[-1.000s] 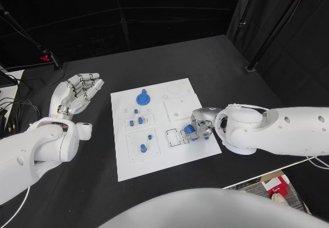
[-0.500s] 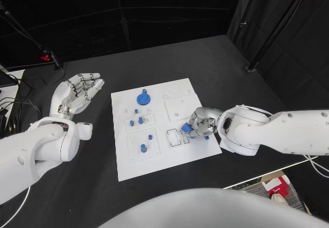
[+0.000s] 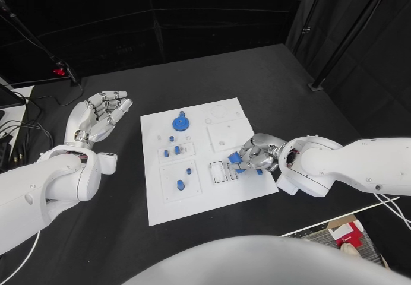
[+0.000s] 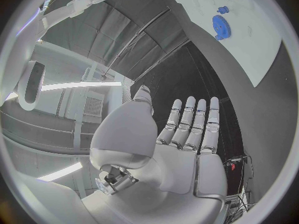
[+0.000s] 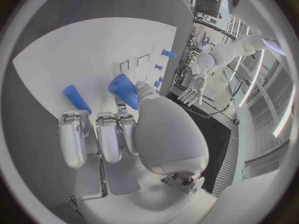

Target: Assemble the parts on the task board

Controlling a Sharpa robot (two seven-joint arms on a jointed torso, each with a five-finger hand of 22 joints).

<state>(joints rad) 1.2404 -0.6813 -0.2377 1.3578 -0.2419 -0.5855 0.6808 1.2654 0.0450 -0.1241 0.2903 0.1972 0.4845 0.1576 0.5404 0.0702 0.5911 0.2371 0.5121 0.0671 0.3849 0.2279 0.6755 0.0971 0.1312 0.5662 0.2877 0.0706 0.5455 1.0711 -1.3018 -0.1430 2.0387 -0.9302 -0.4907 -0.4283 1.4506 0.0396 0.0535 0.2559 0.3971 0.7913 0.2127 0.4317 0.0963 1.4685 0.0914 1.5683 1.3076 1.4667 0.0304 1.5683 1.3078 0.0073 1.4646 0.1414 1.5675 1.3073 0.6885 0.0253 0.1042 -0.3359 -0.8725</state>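
— Since a second earlier our right hand (image 3: 253,155) had slid a little toward the board's near-right corner and turned at the wrist, carrying its blue part (image 3: 234,158) with it. What did we hold it for?

— We pinched that blue part (image 5: 124,90) between thumb and a finger, with the other fingers (image 5: 73,137) hanging loosely curled, so it seemed we were lining it up with the outlined slots (image 3: 217,171) just beside it on the task board (image 3: 171,205). A second blue piece (image 5: 76,98) lay loose on the white plate close to those fingers.

— And farther up the board?

— Small blue parts stood in their recessed plates: two in the nearer plate (image 3: 182,178), a few in the next one up (image 3: 172,149), and beyond them the round blue gear (image 3: 180,123) sat on its post. We judged them already seated, placed where the pockets keep them upright.

— Our left hand?

— Our left hand (image 3: 99,113) hovered off the board over the black table (image 3: 103,249), palm up, fingers (image 4: 193,122) straight and apart, holding nothing; it looked parked clear of the work.

— Any writing?

— We could read none; the board's markings were too small to tell.
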